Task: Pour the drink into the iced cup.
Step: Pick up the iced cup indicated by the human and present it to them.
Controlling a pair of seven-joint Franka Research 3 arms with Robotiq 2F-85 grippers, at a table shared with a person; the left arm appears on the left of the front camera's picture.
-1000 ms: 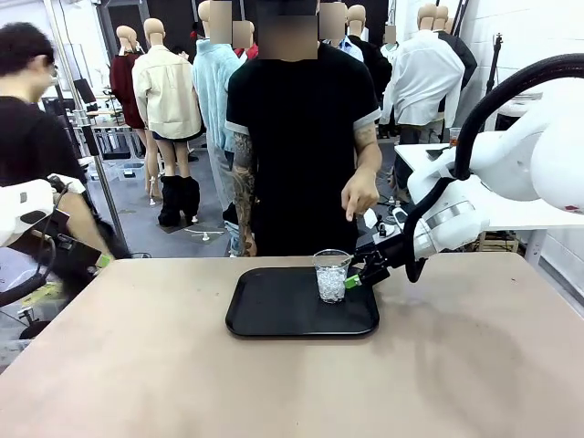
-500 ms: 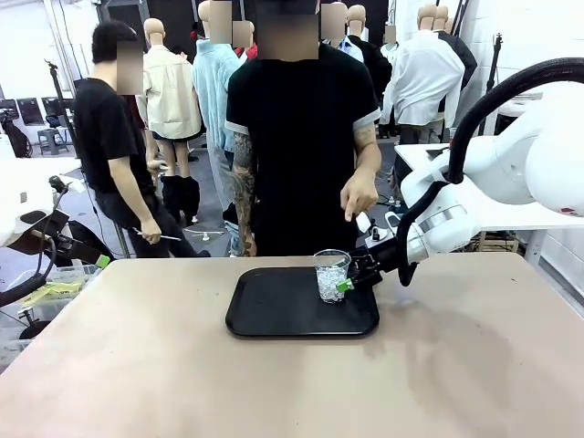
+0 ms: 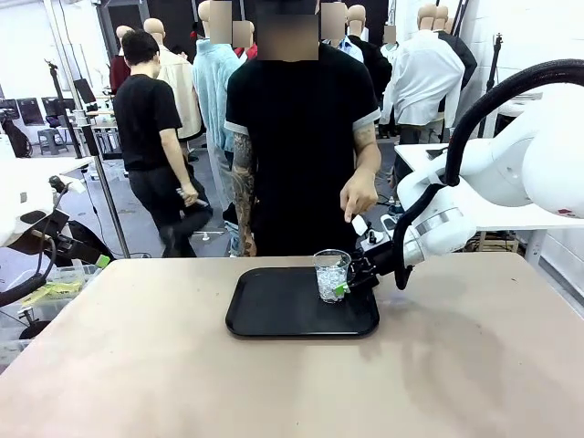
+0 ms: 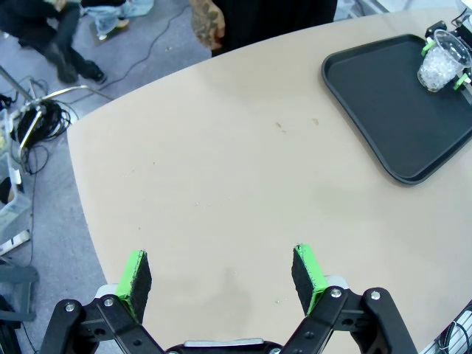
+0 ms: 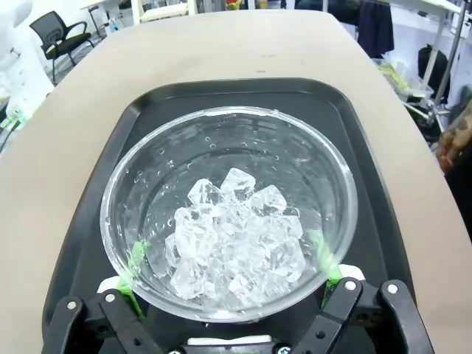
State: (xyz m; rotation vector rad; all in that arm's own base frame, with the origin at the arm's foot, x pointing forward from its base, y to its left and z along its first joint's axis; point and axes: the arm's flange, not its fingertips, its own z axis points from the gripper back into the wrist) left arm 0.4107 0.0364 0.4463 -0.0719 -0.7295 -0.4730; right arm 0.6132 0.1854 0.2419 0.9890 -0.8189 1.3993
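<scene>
Clear cup (image 3: 331, 272): right half of tray (image 3: 274, 318).
Right gripper (image 3: 341, 285): moved in, spread around cup.
Left gripper (image 4: 221, 271): released, above bare tabletop (image 4: 221, 162).

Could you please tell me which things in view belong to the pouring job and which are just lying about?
Job in hand:
- iced cup, standing on the black tray
- right gripper, open, one finger on each side of the cup

Just about:
- left gripper, open over bare table
- office chair
- floor cables
</scene>
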